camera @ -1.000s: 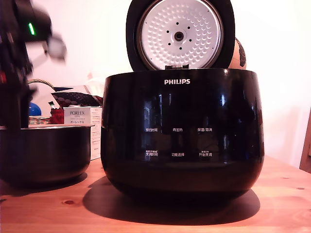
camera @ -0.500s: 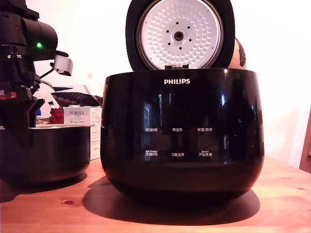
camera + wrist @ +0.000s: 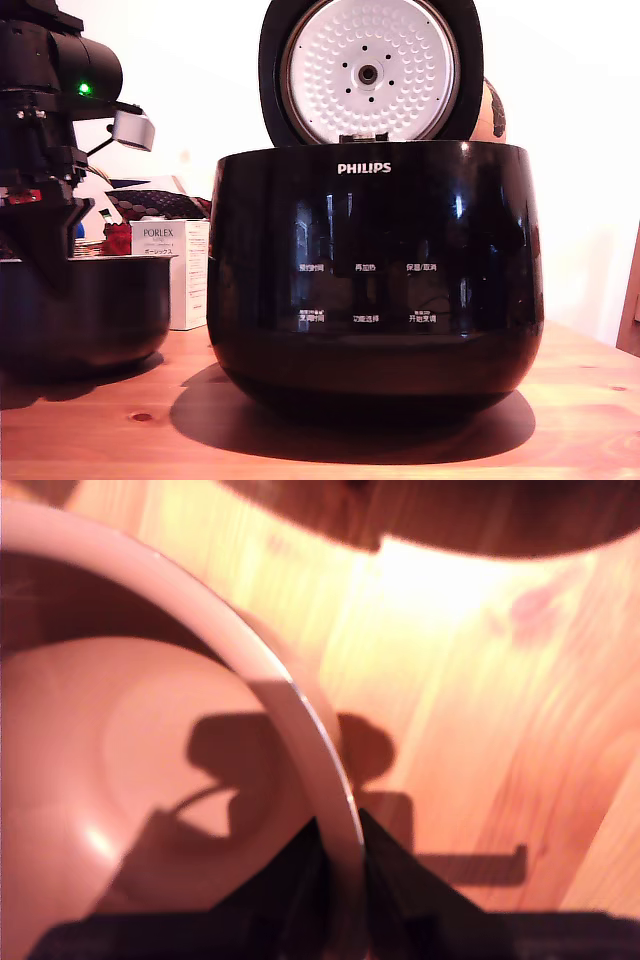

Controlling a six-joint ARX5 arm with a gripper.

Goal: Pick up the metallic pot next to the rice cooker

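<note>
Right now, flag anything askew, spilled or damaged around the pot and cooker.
Nothing stands out. The pot sits level on the table beside the cooker, whose lid is up. The gripper straddles the pot's rim, one finger inside and one outside. No spill or damage shows.

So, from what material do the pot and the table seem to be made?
The metallic pot looks like metal with a dark matte coating: its thin rim catches the light. The table looks like pale wood; grain and a knot show.
</note>
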